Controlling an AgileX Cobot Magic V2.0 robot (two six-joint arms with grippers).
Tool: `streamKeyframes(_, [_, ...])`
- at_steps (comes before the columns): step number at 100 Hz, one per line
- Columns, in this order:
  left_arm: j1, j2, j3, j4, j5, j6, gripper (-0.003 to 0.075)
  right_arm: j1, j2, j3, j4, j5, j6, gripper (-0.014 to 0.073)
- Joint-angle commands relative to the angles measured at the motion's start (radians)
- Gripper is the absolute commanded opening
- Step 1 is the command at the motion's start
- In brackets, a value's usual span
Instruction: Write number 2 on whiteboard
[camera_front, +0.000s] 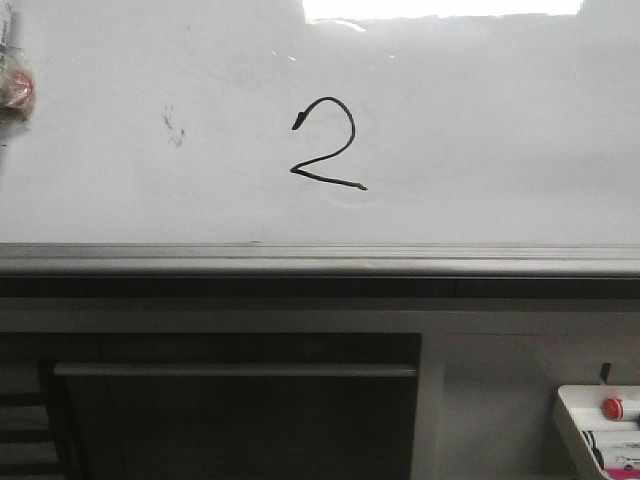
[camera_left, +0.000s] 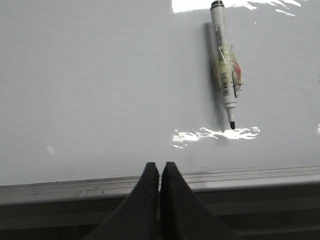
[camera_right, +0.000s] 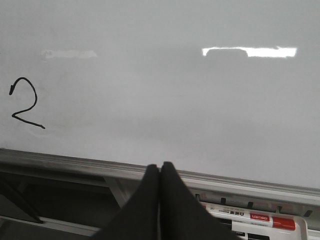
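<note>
Sitting mid-board, number 2 (camera_front: 328, 145) looks finished on glossy, slippery whiteboard (camera_front: 480, 130). Marker (camera_left: 224, 62), light and stiff, best gripped at taped barrel. Left gripper (camera_left: 159, 172) and right gripper (camera_right: 160, 172) both clenched, empty.

Black number 2 (camera_front: 326, 145) on glossy white-grey whiteboard (camera_front: 500, 130), specks perhaps dark grey.

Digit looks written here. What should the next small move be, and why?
Probably none beyond holding both arms back: the number 2 is complete on the whiteboard, the marker sits uncapped on the board, and the left gripper and right gripper are shut, empty.
</note>
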Motion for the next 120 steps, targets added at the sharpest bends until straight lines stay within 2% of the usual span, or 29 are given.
streamKeyframes(1, [0.003,-0.028,0.031,-0.011,-0.071,-0.007,-0.0018,-0.004,0.004,-0.027,0.005,-0.069,-0.004,-0.0072])
streamKeyframes(12, [0.003,-0.028,0.031,-0.011,-0.071,-0.007,-0.0018,-0.007,-0.027,-0.018,-0.01,-0.078,-0.004,-0.0072])
streamKeyframes(20, [0.003,-0.028,0.031,-0.011,-0.071,-0.007,-0.0018,-0.037,-0.097,0.02,-0.038,-0.168,-0.006,-0.0072])
streamKeyframes(29, [0.003,-0.028,0.031,-0.011,-0.071,-0.007,-0.0018,-0.095,-0.213,0.116,-0.038,-0.29,-0.006,-0.0072])
streamKeyframes(42, [0.003,-0.028,0.031,-0.011,-0.071,-0.007,-0.0018,-0.165,-0.37,0.277,-0.04,-0.375,-0.006,-0.0072])
streamKeyframes(59, [0.003,-0.028,0.031,-0.011,-0.071,-0.007,-0.0018,-0.17,-0.451,0.462,-0.04,-0.556,-0.006,-0.0072])
streamKeyframes(71, [0.003,-0.028,0.031,-0.011,-0.071,-0.007,-0.0018,-0.17,-0.455,0.581,-0.04,-0.733,-0.006,-0.0072])
streamKeyframes(78, [0.003,-0.028,0.031,-0.011,-0.071,-0.007,-0.0018,-0.17,-0.455,0.567,-0.04,-0.664,-0.006,-0.0072])
streamKeyframes(120, [0.003,-0.028,0.031,-0.011,-0.071,-0.007,-0.0018,-0.17,-0.455,0.569,-0.04,-0.689,-0.006,-0.0072])
